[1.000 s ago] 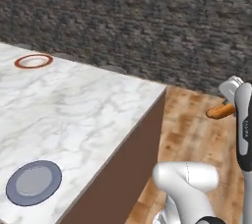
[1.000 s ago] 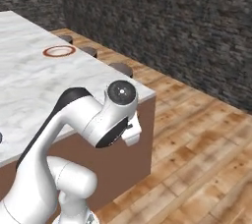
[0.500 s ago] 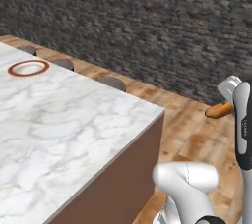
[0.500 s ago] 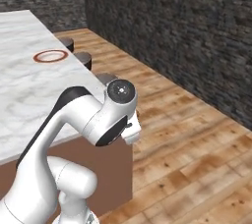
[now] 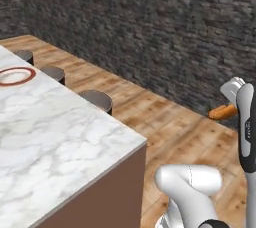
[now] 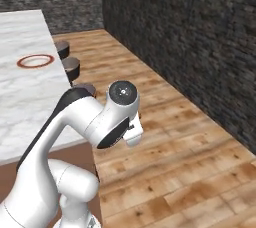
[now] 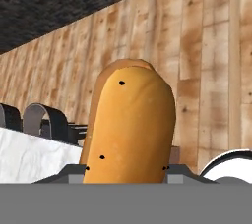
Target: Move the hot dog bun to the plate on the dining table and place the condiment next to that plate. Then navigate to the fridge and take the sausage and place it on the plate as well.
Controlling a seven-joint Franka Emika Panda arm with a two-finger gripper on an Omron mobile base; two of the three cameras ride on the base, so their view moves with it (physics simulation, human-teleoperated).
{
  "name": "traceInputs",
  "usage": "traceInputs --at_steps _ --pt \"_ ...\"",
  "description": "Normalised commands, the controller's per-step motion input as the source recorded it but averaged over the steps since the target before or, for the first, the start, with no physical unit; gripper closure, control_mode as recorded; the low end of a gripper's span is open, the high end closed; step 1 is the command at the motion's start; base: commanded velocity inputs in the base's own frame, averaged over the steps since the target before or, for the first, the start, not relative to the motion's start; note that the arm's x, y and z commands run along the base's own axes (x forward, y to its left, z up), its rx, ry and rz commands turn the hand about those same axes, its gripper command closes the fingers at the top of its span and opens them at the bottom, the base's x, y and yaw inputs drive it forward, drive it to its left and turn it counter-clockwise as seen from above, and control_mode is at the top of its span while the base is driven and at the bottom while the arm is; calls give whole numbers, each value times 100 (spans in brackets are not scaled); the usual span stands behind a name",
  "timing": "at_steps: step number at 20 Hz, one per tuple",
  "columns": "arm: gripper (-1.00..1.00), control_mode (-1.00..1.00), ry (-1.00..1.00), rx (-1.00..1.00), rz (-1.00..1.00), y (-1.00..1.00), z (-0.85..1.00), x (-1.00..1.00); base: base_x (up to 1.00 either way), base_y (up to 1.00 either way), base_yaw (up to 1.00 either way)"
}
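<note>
Hot dog bun point(image 7: 129, 125): orange-tan, glossy, dotted with few small black specks; seen as orange sliver point(image 5: 223, 112) in left base view. Dining table point(image 5: 60, 137): white marble veined in grey, side panel brown. Plate point(image 5: 16, 76): white centre ringed by red-orange rim. Stools point(image 5: 96, 100): dark grey tops, 3 seen along table edge. Floor point(image 6: 165, 122): warm brown wood planks, grain streaked. Wall point(image 5: 150, 27): dark grey rough stone, mottled.

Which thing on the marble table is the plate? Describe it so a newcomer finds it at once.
Start at the dining table, the large white marble slab with grey veins. On its far part, near the edge lined with dark round stools, lies the plate: a flat round white dish with a broad red-orange rim.
</note>
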Motion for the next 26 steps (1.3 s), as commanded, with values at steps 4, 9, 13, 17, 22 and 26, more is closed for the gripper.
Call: traceInputs --at_steps 4,9,13,17,22,26 --pt "100 100 0 0 0 0 0 0 85 -87 29" --pt "100 100 0 0 0 0 0 0 86 -86 28" --pt "100 100 0 0 0 0 0 0 87 -83 29" --pt "100 100 0 0 0 0 0 0 98 -66 35" --pt "100 100 0 0 0 0 0 0 100 -46 44" --pt "100 100 0 0 0 0 0 0 100 -41 47"
